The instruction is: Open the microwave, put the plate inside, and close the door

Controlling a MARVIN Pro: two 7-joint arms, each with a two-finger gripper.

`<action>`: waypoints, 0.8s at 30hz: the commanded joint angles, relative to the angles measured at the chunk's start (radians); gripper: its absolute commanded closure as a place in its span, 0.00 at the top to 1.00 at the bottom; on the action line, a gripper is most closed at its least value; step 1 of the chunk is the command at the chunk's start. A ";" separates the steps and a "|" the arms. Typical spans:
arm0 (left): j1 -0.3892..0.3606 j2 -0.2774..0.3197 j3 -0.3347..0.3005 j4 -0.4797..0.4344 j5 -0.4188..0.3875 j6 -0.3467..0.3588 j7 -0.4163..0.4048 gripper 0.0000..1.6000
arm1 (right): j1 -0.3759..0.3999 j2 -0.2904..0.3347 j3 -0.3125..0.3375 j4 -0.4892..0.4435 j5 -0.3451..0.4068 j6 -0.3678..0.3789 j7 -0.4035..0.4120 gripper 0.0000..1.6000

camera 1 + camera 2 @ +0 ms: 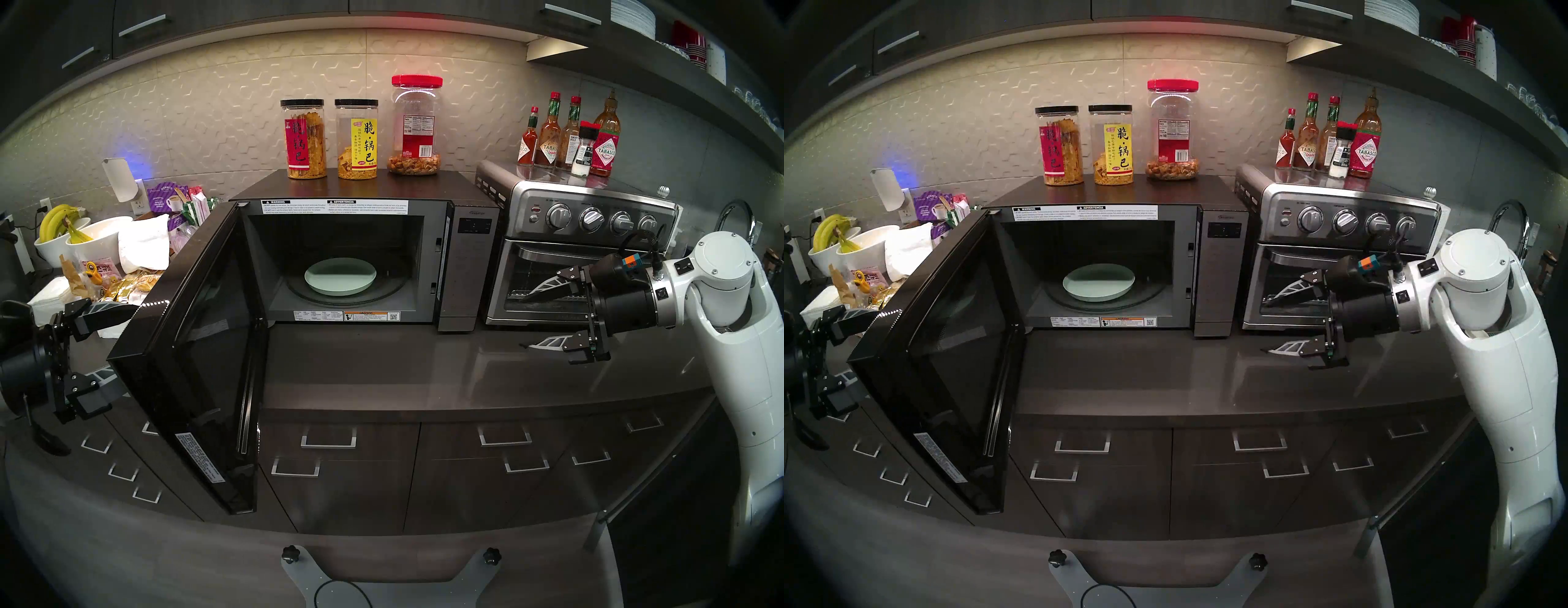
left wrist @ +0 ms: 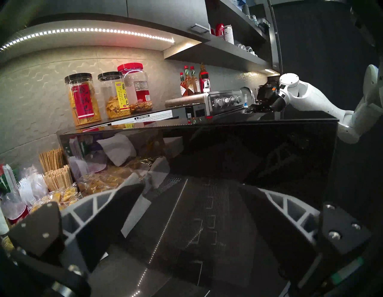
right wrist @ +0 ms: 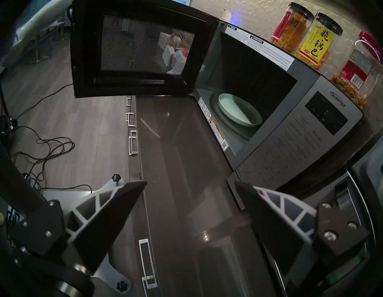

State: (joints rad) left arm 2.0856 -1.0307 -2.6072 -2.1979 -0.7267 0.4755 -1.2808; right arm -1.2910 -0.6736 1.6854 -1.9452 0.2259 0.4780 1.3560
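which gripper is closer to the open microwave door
Left. The left gripper is right behind the door, at its outer glass face. The right gripper hangs open before the toaster oven, well away.

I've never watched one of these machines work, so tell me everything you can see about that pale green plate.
The plate is round, shallow and plain, a pale mint green with a low raised rim and a smooth matte look; nothing lies on it. It sits flat on the round glass turntable inside the microwave, roughly centred in the cavity. The door stands swung wide open to the left. Neither gripper touches the plate; both are outside the oven.
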 commanded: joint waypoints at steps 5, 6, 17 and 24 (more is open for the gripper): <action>-0.077 0.018 0.089 -0.030 -0.025 0.021 0.080 1.00 | 0.013 0.000 0.003 0.000 0.008 -0.002 0.006 1.00; -0.083 0.016 0.102 -0.028 -0.028 0.022 0.088 1.00 | 0.013 0.000 0.003 0.000 0.009 -0.002 0.006 1.00; -0.131 0.030 0.222 -0.009 -0.007 0.007 0.150 1.00 | 0.013 0.001 0.003 0.001 0.009 -0.003 0.005 1.00; -0.191 0.068 0.301 0.026 0.000 0.005 0.199 1.00 | 0.013 0.001 0.003 0.000 0.009 -0.002 0.005 1.00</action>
State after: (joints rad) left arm 1.9615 -1.0016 -2.3567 -2.1917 -0.7341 0.4848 -1.1254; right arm -1.2905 -0.6722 1.6847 -1.9448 0.2281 0.4780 1.3559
